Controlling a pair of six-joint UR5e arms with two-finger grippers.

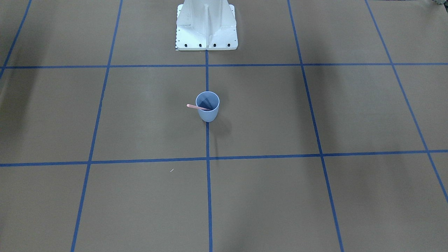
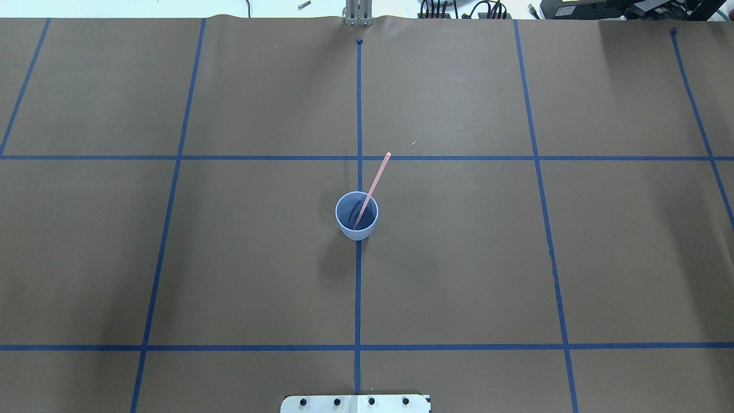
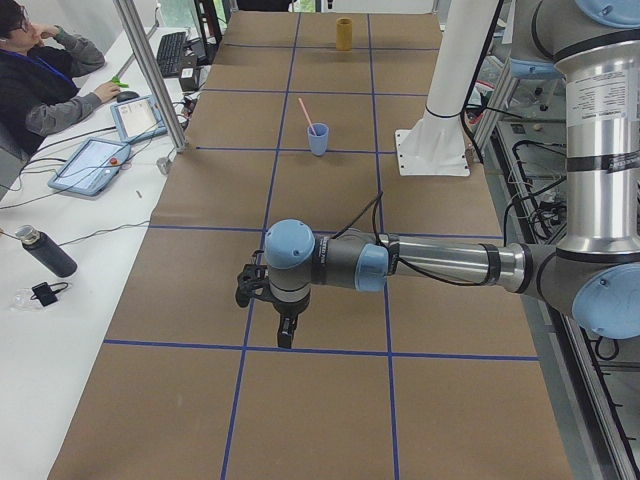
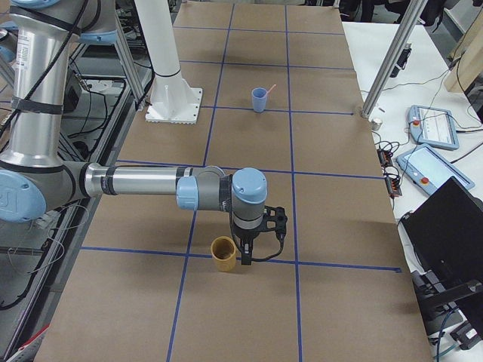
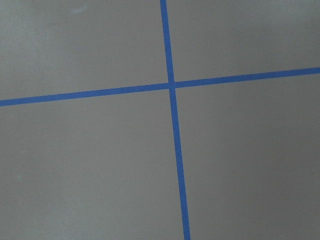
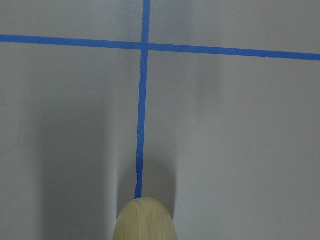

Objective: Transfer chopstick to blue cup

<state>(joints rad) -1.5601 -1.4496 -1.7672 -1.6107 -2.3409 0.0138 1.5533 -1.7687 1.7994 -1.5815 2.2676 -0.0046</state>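
The blue cup (image 1: 208, 115) stands upright on the centre tape line of the table, also in the overhead view (image 2: 355, 232). One pale pink chopstick (image 1: 195, 106) stands in it, leaning over the rim (image 2: 377, 179). Both also show small in the side views, cup (image 3: 318, 141) (image 4: 259, 101) and chopstick (image 3: 305, 110). My left gripper (image 3: 282, 335) hangs over the table far from the cup. My right gripper (image 4: 247, 256) hangs at the other end, beside a tan wooden cup (image 4: 222, 254). I cannot tell whether either gripper is open or shut.
The white robot base (image 1: 206, 28) stands behind the blue cup. The tan cup's outer side shows at the bottom of the right wrist view (image 6: 144, 220). An operator (image 3: 40, 80) sits at a side desk with tablets (image 3: 90, 165). A laptop (image 4: 449, 234) sits beside the table.
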